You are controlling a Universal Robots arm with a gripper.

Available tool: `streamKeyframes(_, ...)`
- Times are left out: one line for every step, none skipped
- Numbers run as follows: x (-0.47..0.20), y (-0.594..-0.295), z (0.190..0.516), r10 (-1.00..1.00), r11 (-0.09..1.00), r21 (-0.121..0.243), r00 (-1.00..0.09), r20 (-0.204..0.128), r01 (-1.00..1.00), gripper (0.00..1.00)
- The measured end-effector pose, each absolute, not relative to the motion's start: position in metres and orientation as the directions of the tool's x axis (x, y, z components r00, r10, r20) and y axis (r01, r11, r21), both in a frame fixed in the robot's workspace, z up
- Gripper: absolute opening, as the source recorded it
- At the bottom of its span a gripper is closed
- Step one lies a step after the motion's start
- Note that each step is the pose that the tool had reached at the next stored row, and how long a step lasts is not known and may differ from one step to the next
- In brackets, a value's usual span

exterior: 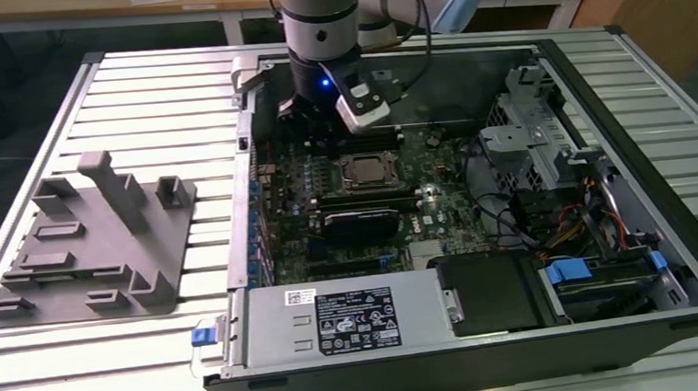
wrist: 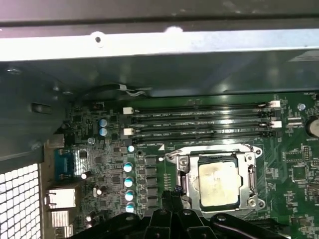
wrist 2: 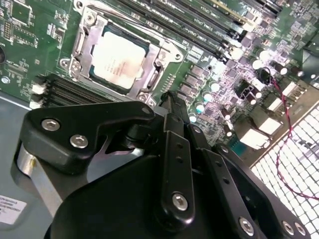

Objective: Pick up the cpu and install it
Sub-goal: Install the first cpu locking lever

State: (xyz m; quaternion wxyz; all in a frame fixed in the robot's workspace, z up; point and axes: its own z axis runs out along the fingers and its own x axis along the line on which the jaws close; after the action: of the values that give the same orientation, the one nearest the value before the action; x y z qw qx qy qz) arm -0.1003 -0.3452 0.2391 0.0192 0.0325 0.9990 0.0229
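Plainly, the cpu (exterior: 361, 170) lies flat in its socket on the motherboard (exterior: 441, 198), inside the open computer case (exterior: 680, 255) that rests on the slatted counter (exterior: 132, 91). In both wrist views its pale metal top (wrist 2: 118, 59) (wrist: 218, 183) faces up, ringed by the socket's silver metal frame (wrist 2: 80, 47). The hand (exterior: 304, 125) hangs above the board, apart from the chip, over the part of the board nearer the case's far wall. In the second wrist view its black fingers (wrist 2: 172, 129) come together at the tips (wrist 2: 168, 97), with nothing between them. Rows of memory slots (wrist: 199, 124) run beside the socket. On the exterior view's left, a grey moulded fixture (exterior: 94, 241) sits on the counter, well apart from the case. A boxed power supply (exterior: 339, 316) fills the near end of the case.
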Motion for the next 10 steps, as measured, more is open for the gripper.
streamKeyframes(-0.1009, -0.3452, 0.2391, 0.066, 0.997, 0.049, -0.997, -0.037, 0.064, 0.11)
streamKeyframes(-0.1012, -0.3452, 0.2391, 0.066, 0.997, 0.051, -0.997, -0.037, 0.064, 0.11)
streamKeyframes(-0.1013, -0.3452, 0.2391, 0.066, 0.996, 0.056, -0.997, -0.036, 0.064, 0.11)
streamKeyframes(-0.1015, -0.3452, 0.2391, 0.066, 0.996, 0.064, -0.997, -0.036, 0.064, 0.11)
streamKeyframes(-0.1017, -0.3452, 0.2391, 0.067, 0.995, 0.075, -0.997, -0.035, 0.064, 0.11)
streamKeyframes(-0.1019, -0.3452, 0.2391, 0.067, 0.994, 0.084, -0.997, -0.035, 0.064, 0.11)
streamKeyframes(-0.1023, -0.3452, 0.2391, 0.067, 0.994, 0.093, -0.997, -0.034, 0.064, 0.11)
streamKeyframes(-0.1029, -0.3452, 0.2391, 0.068, 0.993, 0.097, -0.997, -0.034, 0.064, 0.11)
streamKeyframes(-0.1037, -0.3452, 0.2391, 0.068, 0.993, 0.1, -0.997, -0.033, 0.064, 0.11)
streamKeyframes(-0.1047, -0.3453, 0.2391, 0.068, 0.993, 0.104, -0.997, -0.033, 0.064, 0.11)
